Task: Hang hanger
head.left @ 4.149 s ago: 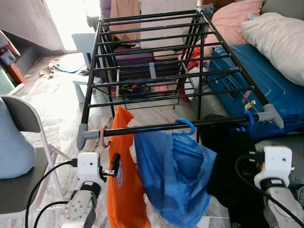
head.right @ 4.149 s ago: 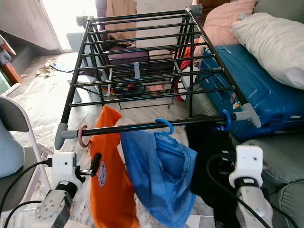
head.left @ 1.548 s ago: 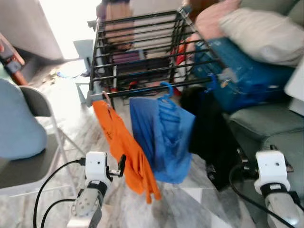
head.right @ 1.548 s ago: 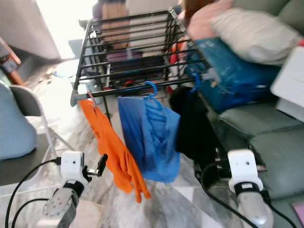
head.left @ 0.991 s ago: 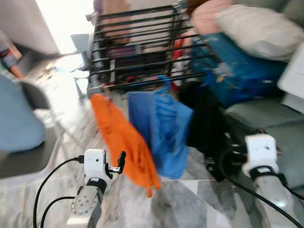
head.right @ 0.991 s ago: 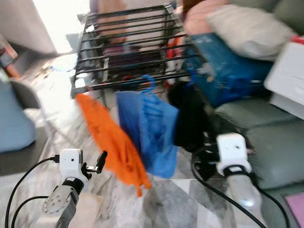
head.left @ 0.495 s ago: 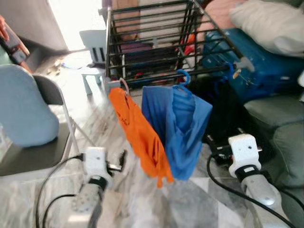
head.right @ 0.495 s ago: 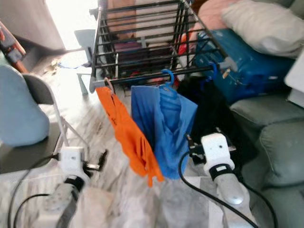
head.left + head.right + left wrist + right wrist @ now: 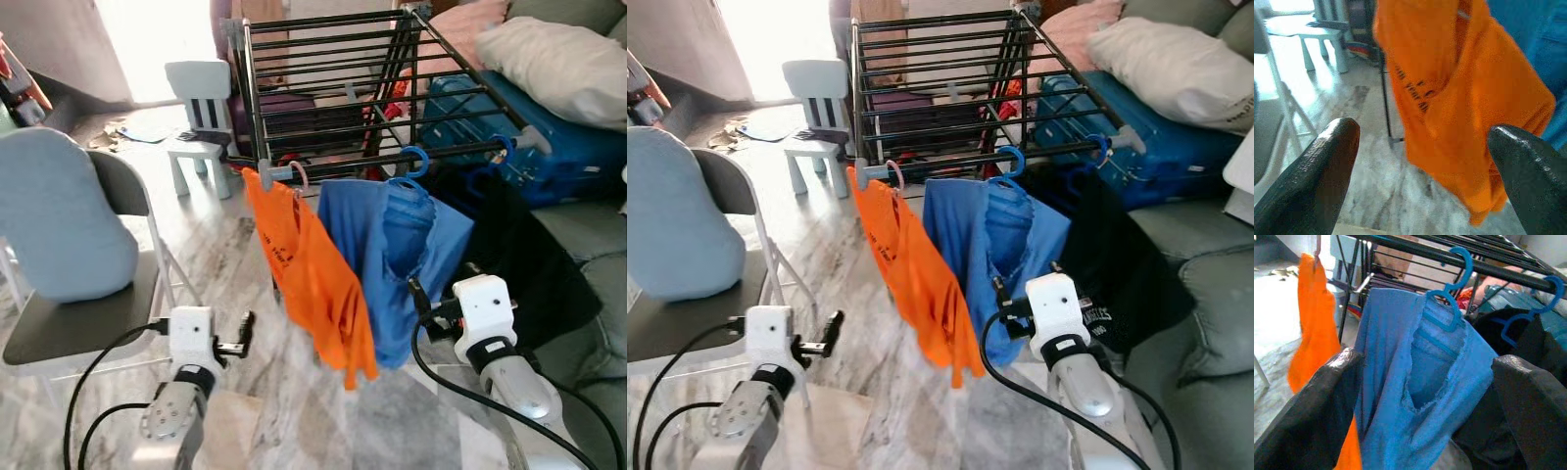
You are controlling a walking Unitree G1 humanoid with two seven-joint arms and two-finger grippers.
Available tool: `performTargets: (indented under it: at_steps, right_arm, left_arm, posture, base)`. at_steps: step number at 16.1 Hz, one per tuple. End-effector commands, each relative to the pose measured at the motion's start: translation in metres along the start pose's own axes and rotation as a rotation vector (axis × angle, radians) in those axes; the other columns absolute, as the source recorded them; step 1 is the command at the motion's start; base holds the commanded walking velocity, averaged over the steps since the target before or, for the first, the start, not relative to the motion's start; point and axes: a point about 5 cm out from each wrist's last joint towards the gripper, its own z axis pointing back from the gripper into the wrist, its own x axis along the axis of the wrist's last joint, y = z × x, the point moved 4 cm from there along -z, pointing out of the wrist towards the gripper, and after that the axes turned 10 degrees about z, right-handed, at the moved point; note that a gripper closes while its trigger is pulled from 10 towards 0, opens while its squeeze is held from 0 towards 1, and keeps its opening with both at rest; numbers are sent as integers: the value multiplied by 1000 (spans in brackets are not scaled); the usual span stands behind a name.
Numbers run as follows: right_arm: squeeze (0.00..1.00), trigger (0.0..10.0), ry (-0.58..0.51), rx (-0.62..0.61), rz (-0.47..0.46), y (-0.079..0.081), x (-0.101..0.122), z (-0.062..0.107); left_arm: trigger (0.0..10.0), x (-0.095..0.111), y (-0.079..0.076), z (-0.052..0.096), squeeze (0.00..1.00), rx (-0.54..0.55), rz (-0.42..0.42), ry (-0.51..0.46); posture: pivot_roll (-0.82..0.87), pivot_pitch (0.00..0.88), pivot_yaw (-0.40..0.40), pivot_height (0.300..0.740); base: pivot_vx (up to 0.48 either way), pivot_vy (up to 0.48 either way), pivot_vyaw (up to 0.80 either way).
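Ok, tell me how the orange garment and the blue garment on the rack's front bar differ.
The orange garment hangs from a pink hanger hook; the blue garment hangs from a blue one. The orange one sits by the rack's left corner, the blue one nearer mid-bar. The orange one hangs narrow and slanted, the blue one broad with an open neck. Both hang on the same front bar, side by side.

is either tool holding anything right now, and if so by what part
Nothing is held. The left tool is open in front of the orange shirt, and the right tool is open facing the blue shirt on its hanger.
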Motion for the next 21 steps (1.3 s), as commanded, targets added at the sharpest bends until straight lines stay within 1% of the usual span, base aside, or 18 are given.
performTargets:
  at_steps: [1, 3, 5, 6, 7, 10, 11, 14, 21]
  right_arm:
    - [0, 10000, 8, -2, -2, -2, -3, 0]
    - [0, 10000, 12, -3, 1, -2, -4, 0]
    - [0, 10000, 27, -25, 19, -8, -7, 0]
    - [0, 10000, 33, -44, 19, -15, -8, -2]
    - [0, 10000, 27, -43, 15, -16, -7, -4]
    - [0, 10000, 9, -1, -5, -7, -4, -3]
    - [0, 10000, 8, 20, -22, -1, -4, -2]
    - [0, 10000, 7, 46, -35, 6, -4, -1]
    - [0, 10000, 9, 57, -47, 7, -5, -1]
  left_arm:
    - [10000, 4, -2, 0, 0, -18, 5, -16]
    - [10000, 4, -3, 0, 0, -24, 10, -14]
    - [10000, 4, -3, 0, 0, -22, 7, -10]
    - [10000, 4, -6, 0, 0, -36, 12, -15]
    - [10000, 4, -6, 0, 0, -42, 18, -17]
    - [10000, 3, -5, 0, 0, -27, 41, -13]
    - [10000, 3, -5, 0, 0, -29, 49, -11]
    - [10000, 3, -6, 1, 0, -36, 40, -13]
    - [10000, 3, -7, 1, 0, -45, 40, -8]
  posture:
    - [-132, 0, 68, 740]
    - [-133, 0, 68, 740]
    - [-136, 0, 67, 740]
    - [-137, 0, 67, 740]
    - [-137, 0, 66, 740]
    - [-136, 0, 63, 740]
    - [-136, 0, 62, 740]
    - [-136, 0, 62, 740]
    - [-134, 0, 66, 740]
  base:
    - [0, 0, 0]
    - [0, 0, 0]
    - [0, 0, 0]
    - [0, 0, 0]
    - [0, 0, 0]
    - [0, 0, 0]
    - [0, 409, 0]
    - [0, 480, 0]
    - [0, 446, 0]
